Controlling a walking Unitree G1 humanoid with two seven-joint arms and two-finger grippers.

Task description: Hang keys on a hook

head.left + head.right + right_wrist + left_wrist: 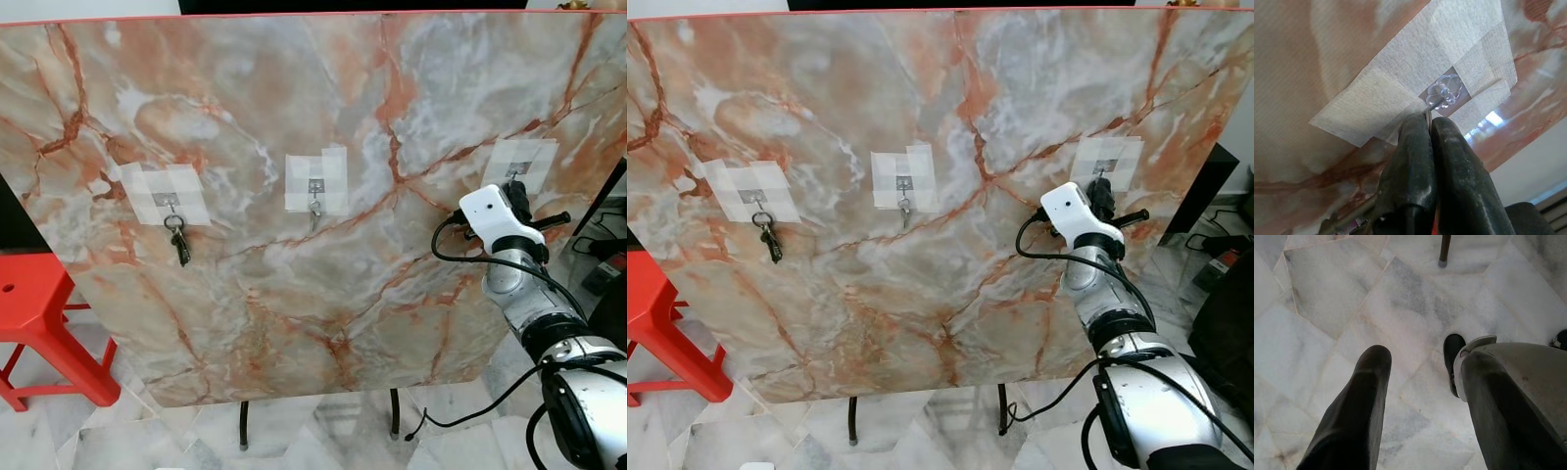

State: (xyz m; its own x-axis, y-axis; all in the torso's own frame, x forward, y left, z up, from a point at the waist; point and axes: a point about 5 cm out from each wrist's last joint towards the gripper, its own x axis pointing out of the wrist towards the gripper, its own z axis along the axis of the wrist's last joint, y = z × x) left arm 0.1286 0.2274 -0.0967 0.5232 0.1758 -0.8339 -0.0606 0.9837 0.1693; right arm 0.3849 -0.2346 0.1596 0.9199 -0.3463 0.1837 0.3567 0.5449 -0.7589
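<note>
Left gripper is hanging idle over the marble floor, fingers spread, holding nothing.

Right gripper is working up at the rightmost hook on the marble board, fingers pressed together and pinching a thin bit of metal at the tips, probably the key ring. Tips are sitting just under the clear hook base, touching or nearly so; can't tell which.

Step in hand, my read: seating the ring onto the hook. Next move is calling for a small lift-and-drop so the ring clears the hook tip, then a release.

Hard to make out: the keys themselves are hiding behind the fingers and wrist.

Further along the board: middle hook is carrying a small silver key, and the far left hook is already carrying a key bunch.
</note>
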